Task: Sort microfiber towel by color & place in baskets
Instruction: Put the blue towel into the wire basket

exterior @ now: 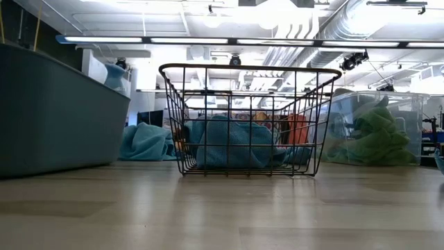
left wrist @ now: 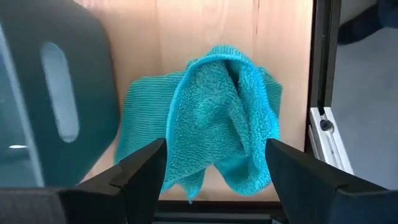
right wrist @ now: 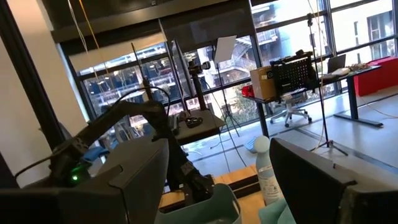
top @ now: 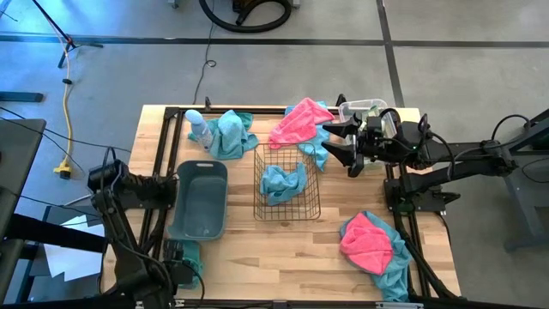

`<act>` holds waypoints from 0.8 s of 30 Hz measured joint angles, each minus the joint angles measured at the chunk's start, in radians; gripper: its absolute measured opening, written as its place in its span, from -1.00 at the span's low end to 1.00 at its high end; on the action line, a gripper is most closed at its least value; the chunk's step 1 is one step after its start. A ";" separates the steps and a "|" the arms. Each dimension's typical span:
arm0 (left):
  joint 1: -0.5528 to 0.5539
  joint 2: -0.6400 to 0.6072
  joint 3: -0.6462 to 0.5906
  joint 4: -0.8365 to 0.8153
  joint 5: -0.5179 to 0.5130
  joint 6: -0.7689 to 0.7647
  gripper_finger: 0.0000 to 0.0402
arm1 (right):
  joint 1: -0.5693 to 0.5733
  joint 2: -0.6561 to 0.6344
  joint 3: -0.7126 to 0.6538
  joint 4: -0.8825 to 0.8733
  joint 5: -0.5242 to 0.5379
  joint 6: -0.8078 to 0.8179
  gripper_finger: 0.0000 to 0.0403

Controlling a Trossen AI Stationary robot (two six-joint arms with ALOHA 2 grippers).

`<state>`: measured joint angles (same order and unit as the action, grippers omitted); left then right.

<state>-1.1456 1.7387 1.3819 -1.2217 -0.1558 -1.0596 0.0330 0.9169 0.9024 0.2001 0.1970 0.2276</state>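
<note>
1. At the tabletop's left edge the left gripper [left wrist: 211, 171] sits low at the near left corner, fingers spread, with a teal towel [left wrist: 217, 118] bunched on the wood between them. That towel stands up in a folded ridge, and its long axis runs away from the gripper.
2. Beside it stands the dark grey-blue tub [top: 199, 200], its long axis running front to back along the left side, with nothing showing inside.
3. At the far left corner a second teal towel [top: 228, 133] lies heaped next to a pale bottle [top: 199, 129].
4. Mid-table, the wire basket [top: 287, 182] holds one crumpled teal towel [top: 283, 182].
5. Near the far edge, right of centre, a pink towel [top: 300, 123] lies over teal cloth, its long axis slanting toward the basket.
6. The right gripper [top: 341, 144] hangs above the table just right of that pile, fingers spread and empty, pointing left.
7. The clear bin [exterior: 374, 128] at the far right corner holds a green towel [exterior: 374, 135].
8. A pink-over-teal heap [top: 371, 242] lies at the near right corner.
9. My reading: sorting is midway and no towel is held. The next move calls for one arm to close on a loose towel, likely the teal one under the left gripper, and carry it to the wire basket.
</note>
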 joint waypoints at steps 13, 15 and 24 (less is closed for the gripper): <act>-0.004 -0.041 -0.212 0.236 0.033 0.015 0.29 | 0.000 0.000 0.000 -0.001 -0.003 0.000 0.37; -0.004 -0.041 -0.237 0.243 0.033 0.015 0.29 | 0.000 0.000 0.000 -0.001 -0.003 0.000 0.37; -0.003 -0.044 -0.297 0.310 0.034 0.016 0.29 | 0.000 0.000 0.000 -0.001 -0.002 0.000 0.37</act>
<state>-1.1484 1.6949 1.0848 -0.9117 -0.1214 -1.0440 0.0330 0.9169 0.9024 0.1993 0.1951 0.2276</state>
